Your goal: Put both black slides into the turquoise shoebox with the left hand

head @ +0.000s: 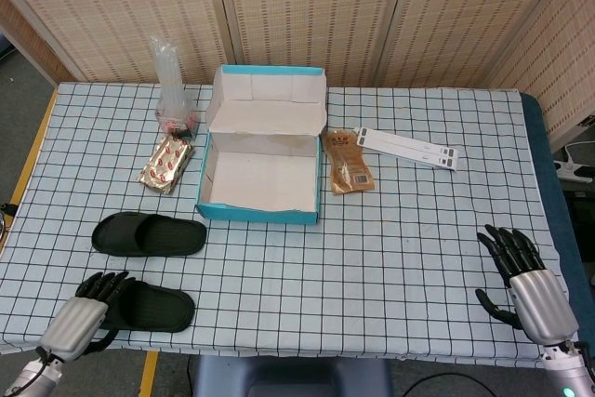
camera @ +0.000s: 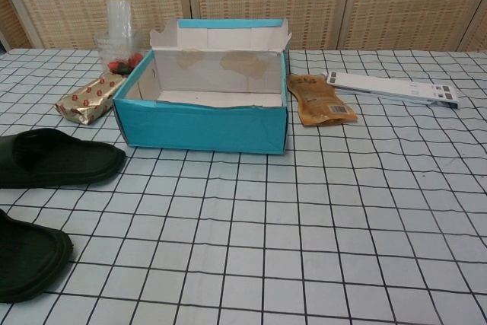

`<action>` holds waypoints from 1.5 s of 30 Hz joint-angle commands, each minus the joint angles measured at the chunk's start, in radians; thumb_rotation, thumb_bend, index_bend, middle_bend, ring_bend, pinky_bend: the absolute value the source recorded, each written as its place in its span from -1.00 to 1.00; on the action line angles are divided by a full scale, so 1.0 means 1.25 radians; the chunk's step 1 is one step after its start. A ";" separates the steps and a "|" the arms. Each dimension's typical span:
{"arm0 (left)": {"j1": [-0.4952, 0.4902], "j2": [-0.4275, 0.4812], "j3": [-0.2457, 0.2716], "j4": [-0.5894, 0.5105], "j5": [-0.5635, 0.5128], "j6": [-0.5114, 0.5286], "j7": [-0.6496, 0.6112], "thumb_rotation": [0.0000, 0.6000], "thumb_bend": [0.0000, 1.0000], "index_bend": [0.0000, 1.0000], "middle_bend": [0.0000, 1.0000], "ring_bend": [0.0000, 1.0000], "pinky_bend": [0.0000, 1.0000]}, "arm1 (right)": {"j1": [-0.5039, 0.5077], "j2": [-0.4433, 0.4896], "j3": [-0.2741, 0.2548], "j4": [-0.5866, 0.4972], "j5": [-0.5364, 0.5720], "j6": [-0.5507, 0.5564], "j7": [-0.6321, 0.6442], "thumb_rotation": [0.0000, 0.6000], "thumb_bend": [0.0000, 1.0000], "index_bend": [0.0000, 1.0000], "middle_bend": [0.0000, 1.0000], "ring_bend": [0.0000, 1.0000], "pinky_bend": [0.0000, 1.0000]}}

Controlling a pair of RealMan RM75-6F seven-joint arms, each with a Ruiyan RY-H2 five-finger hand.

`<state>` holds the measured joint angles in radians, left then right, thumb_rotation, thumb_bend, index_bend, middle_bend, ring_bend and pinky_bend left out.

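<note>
Two black slides lie side by side at the front left of the checked table: the far slide and the near slide. The open turquoise shoebox stands behind them, its inside empty and its lid flap upright. My left hand is at the table's front-left corner with its fingers apart, lying over the left end of the near slide and gripping nothing. At the front right my right hand hovers with spread fingers, holding nothing. The chest view shows neither hand.
Left of the box lie a foil snack pack and a clear plastic bag with red items. To its right are a brown pouch and a long white strip. A wicker screen stands behind the table.
</note>
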<state>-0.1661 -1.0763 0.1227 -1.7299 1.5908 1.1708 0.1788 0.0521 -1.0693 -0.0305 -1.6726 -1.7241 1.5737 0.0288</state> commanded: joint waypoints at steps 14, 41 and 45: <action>-0.040 -0.050 -0.009 0.020 -0.095 -0.080 0.083 1.00 -0.27 -1.00 -1.00 -1.00 -0.97 | 0.001 0.007 -0.006 -0.012 0.000 -0.014 -0.007 1.00 -0.55 -1.00 -1.00 -1.00 -1.00; -0.047 -0.134 0.002 0.140 -0.093 -0.072 0.035 1.00 -0.21 -0.48 -0.37 -0.44 -0.42 | 0.003 0.003 -0.003 -0.015 0.009 -0.030 -0.024 1.00 -0.55 -1.00 -1.00 -1.00 -1.00; -0.034 -0.159 -0.005 0.178 -0.066 -0.022 0.012 1.00 -0.13 -0.14 0.05 -0.12 -0.02 | 0.004 0.003 -0.003 -0.014 0.011 -0.031 -0.023 1.00 -0.55 -1.00 -1.00 -1.00 -1.00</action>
<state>-0.2174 -1.2582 0.1208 -1.5295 1.4905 1.1182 0.2092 0.0569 -1.0659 -0.0345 -1.6900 -1.7110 1.5346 -0.0004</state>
